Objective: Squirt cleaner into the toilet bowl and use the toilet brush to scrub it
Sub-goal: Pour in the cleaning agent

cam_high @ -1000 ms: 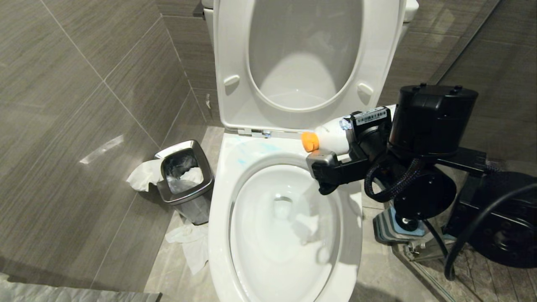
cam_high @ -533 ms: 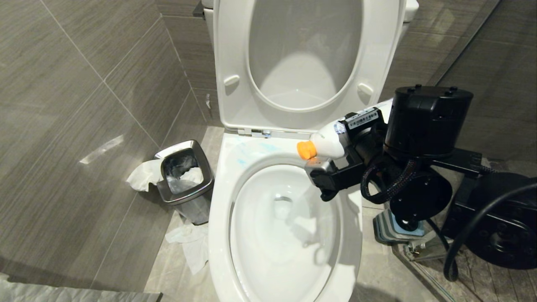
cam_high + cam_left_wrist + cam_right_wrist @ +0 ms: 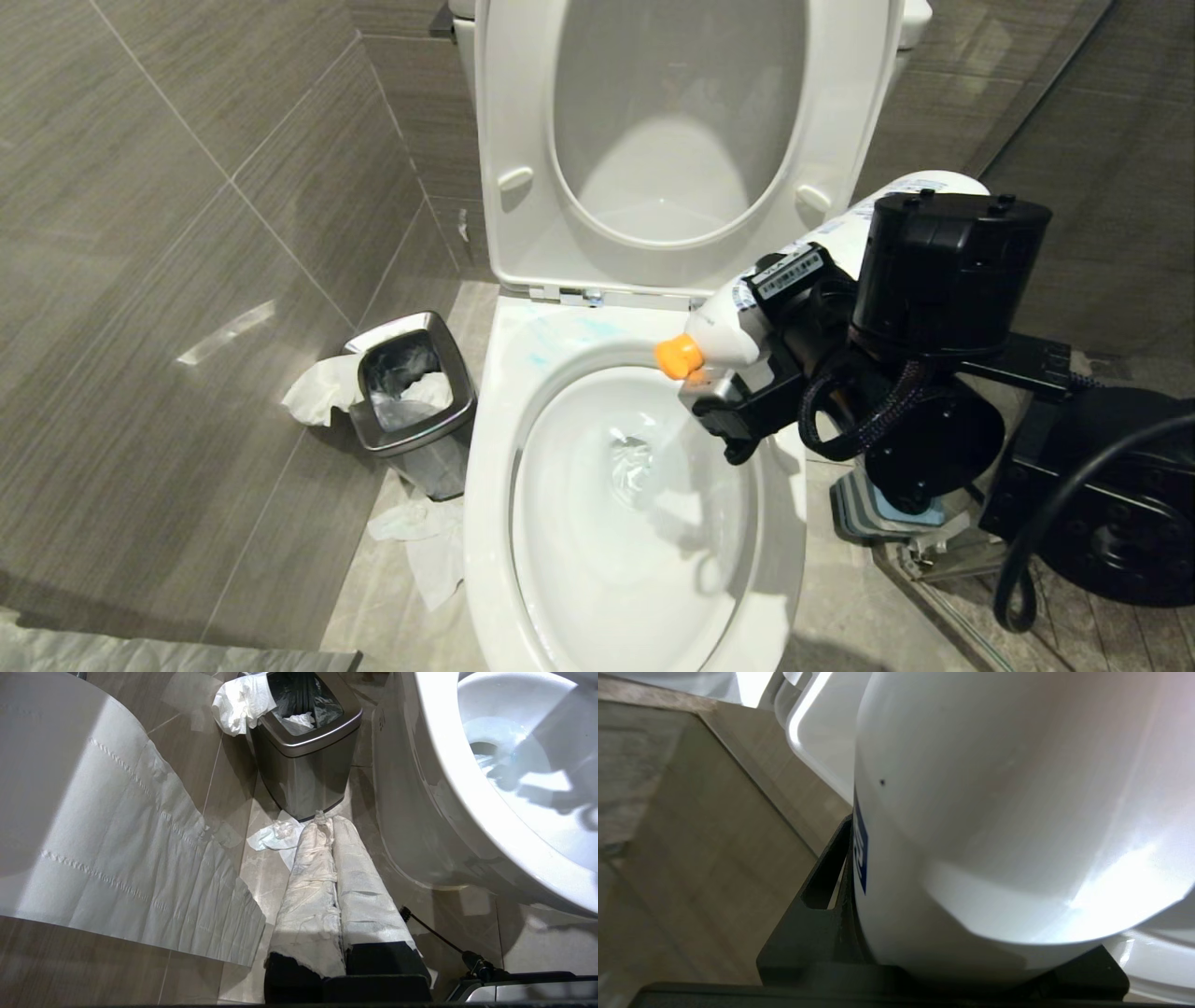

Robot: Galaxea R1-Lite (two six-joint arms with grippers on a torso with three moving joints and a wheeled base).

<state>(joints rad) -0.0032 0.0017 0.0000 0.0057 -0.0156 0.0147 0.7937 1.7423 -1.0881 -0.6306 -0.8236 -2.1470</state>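
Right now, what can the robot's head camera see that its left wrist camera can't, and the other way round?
Only the head view shows the right gripper clamping the white bottle with its orange nozzle tipped over the toilet bowl, plus the raised seat. Only the left wrist view shows the shut left gripper. Both show the bowl and steel bin.

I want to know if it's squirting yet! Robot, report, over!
Right claw shut on cleaner bottle, orange nozzle tipped over toilet bowl. Left claw shut, parked by bin. Nothing blocking.
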